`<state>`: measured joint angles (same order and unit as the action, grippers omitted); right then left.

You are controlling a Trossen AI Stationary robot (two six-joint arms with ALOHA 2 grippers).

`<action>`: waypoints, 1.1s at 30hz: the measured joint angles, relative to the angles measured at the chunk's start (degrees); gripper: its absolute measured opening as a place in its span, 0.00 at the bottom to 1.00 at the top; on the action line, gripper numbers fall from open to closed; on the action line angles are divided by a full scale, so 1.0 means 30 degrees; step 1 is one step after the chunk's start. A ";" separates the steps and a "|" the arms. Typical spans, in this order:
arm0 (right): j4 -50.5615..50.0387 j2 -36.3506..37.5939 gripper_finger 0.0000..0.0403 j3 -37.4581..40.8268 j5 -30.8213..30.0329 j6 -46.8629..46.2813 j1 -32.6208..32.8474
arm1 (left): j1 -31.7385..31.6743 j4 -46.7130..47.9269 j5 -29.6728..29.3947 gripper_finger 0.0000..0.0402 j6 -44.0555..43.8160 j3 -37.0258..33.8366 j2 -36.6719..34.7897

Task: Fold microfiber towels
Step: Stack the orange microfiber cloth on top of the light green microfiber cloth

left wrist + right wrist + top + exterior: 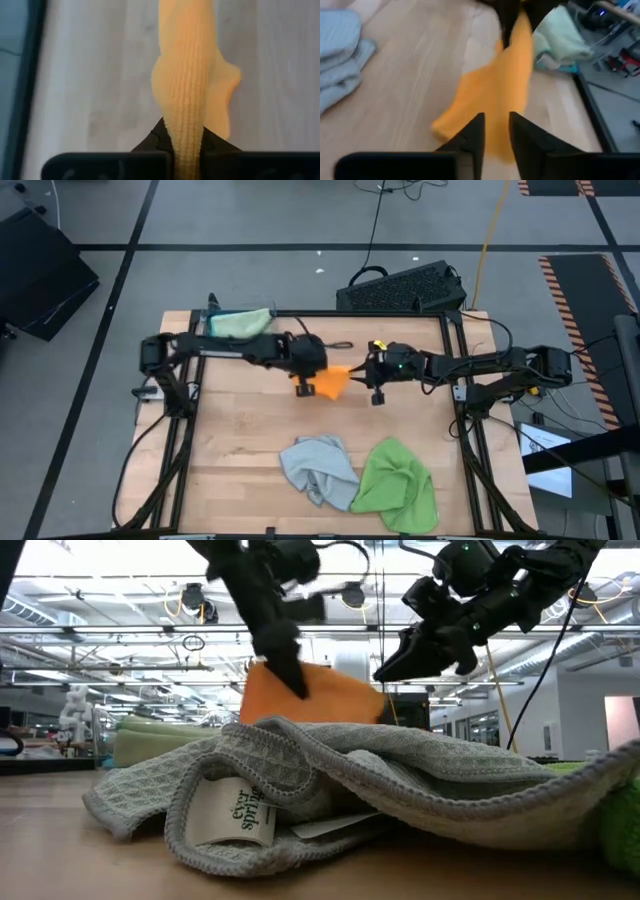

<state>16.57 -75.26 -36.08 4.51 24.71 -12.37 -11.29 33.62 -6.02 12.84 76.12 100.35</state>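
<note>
The orange towel (332, 381) hangs between my two grippers over the middle of the table, and it also shows in the low view (325, 695). My left gripper (308, 376) is shut on it. My right gripper (373, 373) is open, its fingers (522, 137) just over the towel's right-hand end. The light grey towel (318, 467) and the bright green towel (397, 483) lie crumpled near the front edge. Pale green towels (240, 323) lie stacked at the far left corner. My left gripper pinches a bunched fold of the orange towel (187, 142) between its two fingers, from above and pointing down. The towel hangs below the fingers in a narrow ridge (186, 75); whether its lower end rests on the table, I cannot tell. My right gripper: I cannot tell whether its fingers touch the towel's end (495, 122).
Bare wood (240, 420) lies between the orange towel and the two crumpled towels at the front. A black frame (350, 314) runs round the table. A black box lies on the floor beyond the far edge.
</note>
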 joint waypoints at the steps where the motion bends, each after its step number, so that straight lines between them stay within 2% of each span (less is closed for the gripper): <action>1: 0.0275 0.0000 0.24 0.0002 -0.0028 0.0003 -0.0048 | -0.0301 0.0903 0.0000 0.02 -0.0048 0.0000 -0.0613; 7: 0.1028 0.0000 0.35 -0.0004 -0.0058 0.0214 -0.0290 | -0.2443 0.4673 -0.1503 0.02 -0.1793 0.0000 -0.3676; 14: 0.1305 0.0000 0.36 0.0282 0.0000 0.0676 -0.0355 | -0.5320 0.7556 -0.3213 0.02 -0.4574 0.0015 -0.5901; 19: 0.2271 0.0007 0.36 0.1065 0.0015 0.0997 -0.0347 | -0.7724 0.9505 -0.1848 0.02 -0.4436 0.0007 -0.5945; 28: 0.2627 0.0007 0.36 0.1278 0.0021 0.1151 -0.0347 | -1.0570 0.9317 -0.0486 0.02 -0.2412 0.0007 -0.5954; 33: 0.2974 0.0007 0.36 0.1278 0.0051 0.1217 -0.0347 | -1.2105 1.0120 -0.0169 0.02 -0.1476 0.0007 -0.4907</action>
<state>25.50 -75.24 -32.25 4.67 28.36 -13.41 -47.60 63.98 -6.53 8.41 76.14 85.63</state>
